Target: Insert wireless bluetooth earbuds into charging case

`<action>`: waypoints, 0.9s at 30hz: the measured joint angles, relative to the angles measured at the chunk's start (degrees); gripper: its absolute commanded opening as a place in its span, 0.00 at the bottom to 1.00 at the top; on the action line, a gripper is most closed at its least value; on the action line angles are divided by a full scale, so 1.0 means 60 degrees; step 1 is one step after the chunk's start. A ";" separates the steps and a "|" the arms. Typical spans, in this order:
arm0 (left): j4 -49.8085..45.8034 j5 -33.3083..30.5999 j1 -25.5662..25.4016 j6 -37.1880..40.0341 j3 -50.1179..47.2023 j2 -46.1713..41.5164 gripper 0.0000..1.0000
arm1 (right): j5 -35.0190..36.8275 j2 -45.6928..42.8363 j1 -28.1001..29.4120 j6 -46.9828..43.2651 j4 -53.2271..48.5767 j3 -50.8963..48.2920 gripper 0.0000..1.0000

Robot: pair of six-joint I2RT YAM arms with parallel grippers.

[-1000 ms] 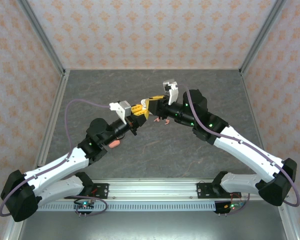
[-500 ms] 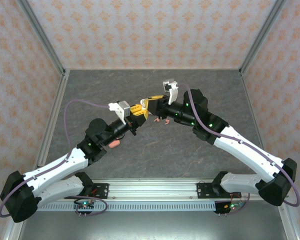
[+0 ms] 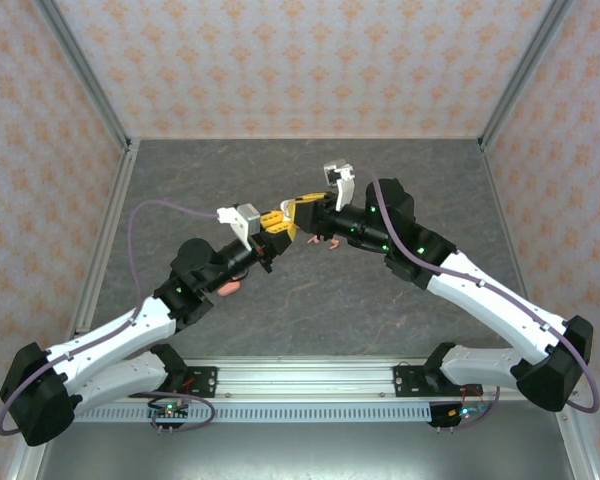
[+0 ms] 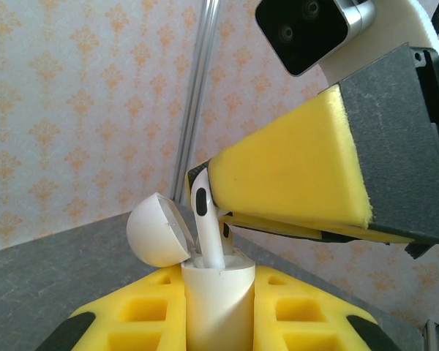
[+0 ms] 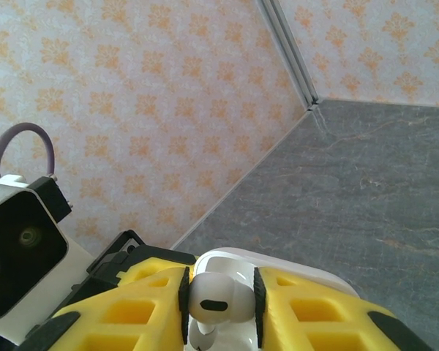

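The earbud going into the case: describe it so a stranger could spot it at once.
Look where the two arms meet above the middle of the grey table. There the left gripper holds an open white case, and the right gripper pinches a white earbud stem-down into it. Unlike the pink pieces lying on the table nearby, it is white and held aloft.

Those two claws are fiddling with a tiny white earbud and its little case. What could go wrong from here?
1. The right gripper pinches the earbud by its head while the stem enters the open case. If the stem is tilted, it may jam rather than seat.
2. The left gripper holds the case above the table, so a hard push could twist it loose.
3. The lid stands close beside the earbud and might get knocked.
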 measured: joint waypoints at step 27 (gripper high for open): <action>-0.0029 -0.0004 0.0000 0.0007 -0.0007 -0.0036 0.00 | -0.0044 0.0353 -0.0087 -0.0663 -0.1104 0.1370 0.63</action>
